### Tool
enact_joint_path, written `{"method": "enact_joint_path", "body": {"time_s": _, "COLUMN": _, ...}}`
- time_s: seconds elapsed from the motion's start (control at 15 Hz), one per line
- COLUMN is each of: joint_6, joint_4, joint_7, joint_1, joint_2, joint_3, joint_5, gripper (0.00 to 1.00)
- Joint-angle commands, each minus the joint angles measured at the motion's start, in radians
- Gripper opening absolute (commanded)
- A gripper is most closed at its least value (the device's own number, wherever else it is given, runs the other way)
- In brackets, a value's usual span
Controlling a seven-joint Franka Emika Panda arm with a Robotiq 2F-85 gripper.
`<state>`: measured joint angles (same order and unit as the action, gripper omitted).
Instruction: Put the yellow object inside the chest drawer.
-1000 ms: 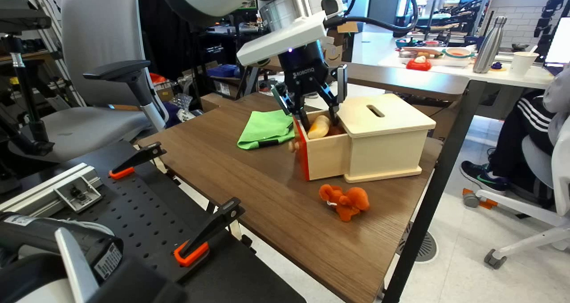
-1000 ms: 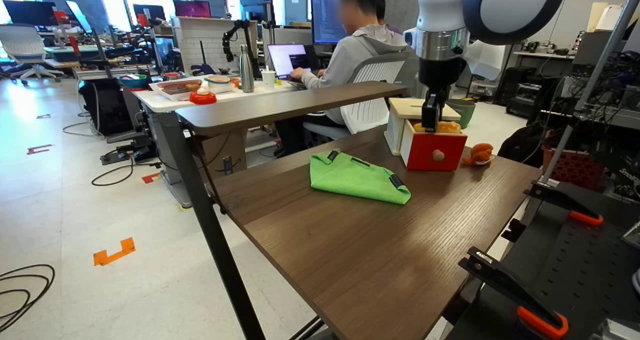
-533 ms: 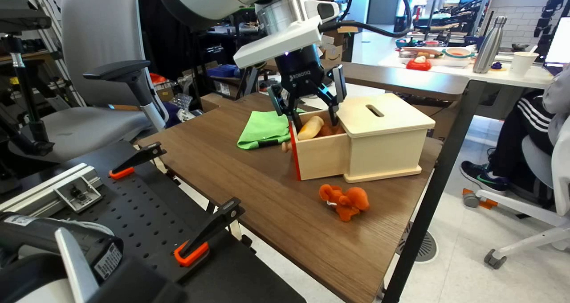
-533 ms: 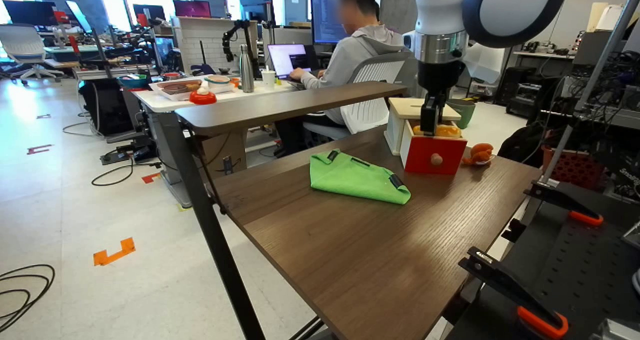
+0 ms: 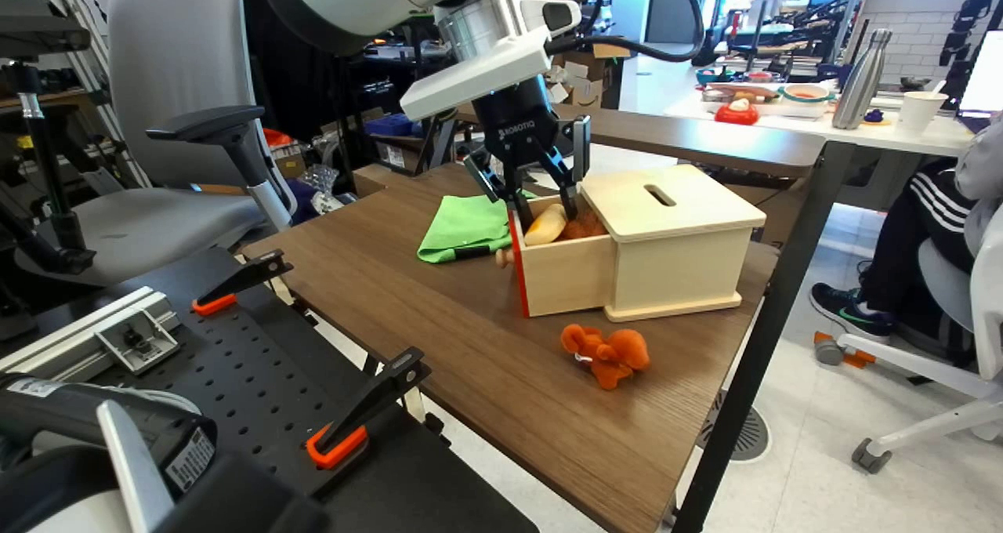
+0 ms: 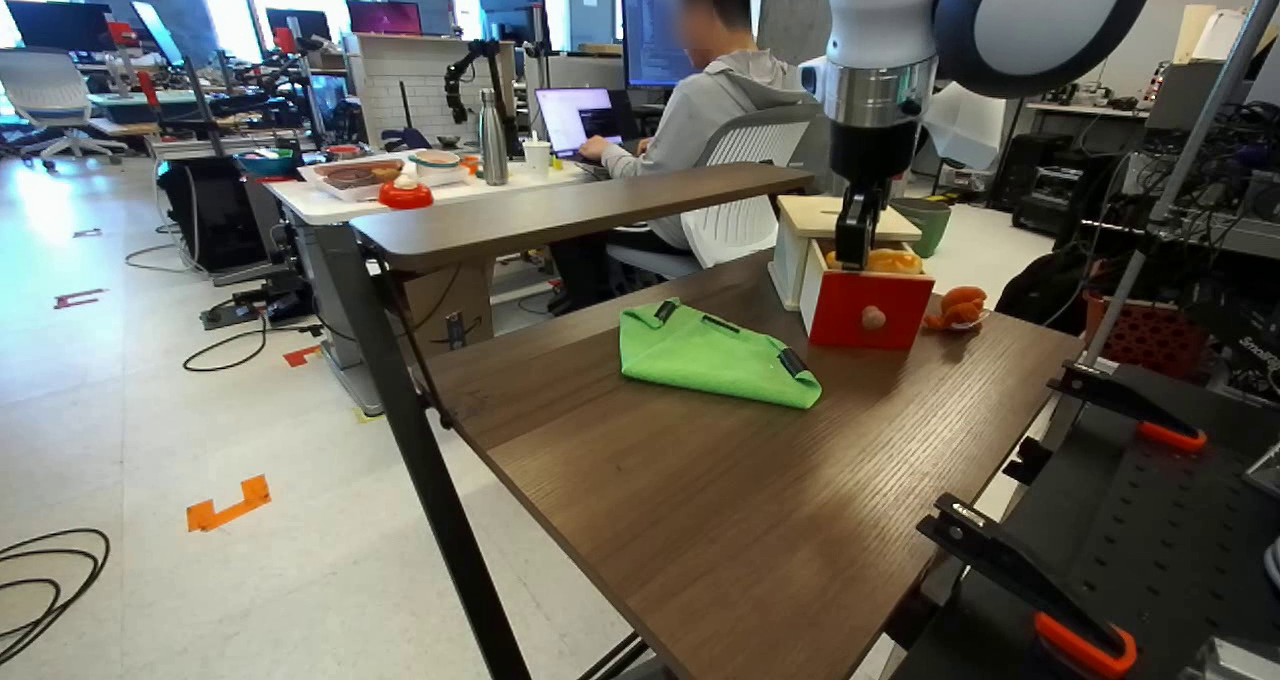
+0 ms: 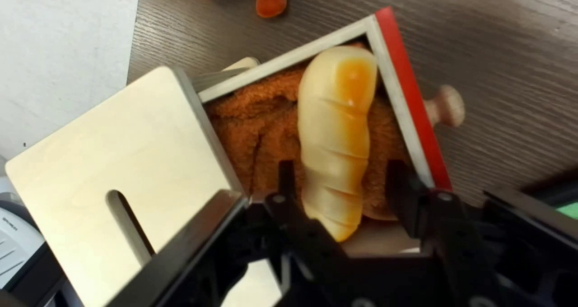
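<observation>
The yellow object (image 7: 336, 131), a pale yellow-orange ridged oblong, lies inside the chest drawer, on top of a fuzzy brown-orange item (image 7: 257, 131). It also shows in both exterior views (image 5: 546, 225) (image 6: 895, 260). The chest drawer (image 5: 566, 277), with a red-orange front (image 6: 850, 310) and wooden knob, is pulled part way out of the cream chest (image 5: 678, 259). My gripper (image 7: 342, 171) points down into the drawer, also seen in both exterior views (image 5: 547, 212) (image 6: 852, 263). It is open, one finger on each side of the yellow object, with gaps. One finger is close to the front panel; contact is unclear.
An orange lumpy toy (image 5: 607, 354) lies on the brown table (image 5: 470, 313) beside the chest. A green cloth (image 6: 715, 360) lies in front of the drawer. A raised shelf (image 6: 580, 210) runs along a table side. Black clamps (image 5: 368, 407) sit on the dark board.
The drawer has slid out a little more, the yellow object and gripper shifting with it. The fingers spread wider, then drew somewhat closer together over the last half second.
</observation>
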<state>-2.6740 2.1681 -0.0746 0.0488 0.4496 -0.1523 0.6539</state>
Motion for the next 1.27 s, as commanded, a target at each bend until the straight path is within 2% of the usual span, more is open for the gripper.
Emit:
{"method": "enact_joint_path", "body": {"time_s": 0.0, "joint_6": -0.06, "joint_4": 0.074, "joint_7": -0.055, "joint_1": 0.034, "joint_2": -0.061, "joint_3": -0.023, "joint_5": 0.051, "gripper": 0.81}}
{"method": "enact_joint_path", "body": {"time_s": 0.2, "joint_6": -0.091, "joint_4": 0.107, "joint_7": -0.086, "joint_1": 0.039, "joint_2": -0.088, "joint_3": -0.028, "joint_5": 0.082, "gripper": 0.99}}
{"method": "enact_joint_path", "body": {"time_s": 0.27, "joint_6": -0.1, "joint_4": 0.123, "joint_7": -0.099, "joint_1": 0.043, "joint_2": -0.102, "joint_3": -0.028, "joint_5": 0.089, "gripper": 1.0}}
{"method": "enact_joint_path", "body": {"time_s": 0.6, "joint_6": -0.151, "joint_4": 0.205, "joint_7": -0.171, "joint_1": 0.056, "joint_2": -0.18, "joint_3": -0.031, "joint_5": 0.153, "gripper": 1.0}}
{"method": "enact_joint_path", "body": {"time_s": 1.0, "joint_6": -0.161, "joint_4": 0.235, "joint_7": -0.221, "joint_1": 0.048, "joint_2": -0.199, "joint_3": -0.032, "joint_5": 0.224, "gripper": 1.0}}
{"method": "enact_joint_path", "body": {"time_s": 1.07, "joint_6": -0.13, "joint_4": 0.211, "joint_7": -0.193, "joint_1": 0.039, "joint_2": -0.18, "joint_3": -0.009, "joint_5": 0.174, "gripper": 1.0}}
{"method": "enact_joint_path", "body": {"time_s": 1.2, "joint_6": -0.134, "joint_4": 0.216, "joint_7": -0.2, "joint_1": 0.039, "joint_2": -0.181, "joint_3": -0.013, "joint_5": 0.192, "gripper": 1.0}}
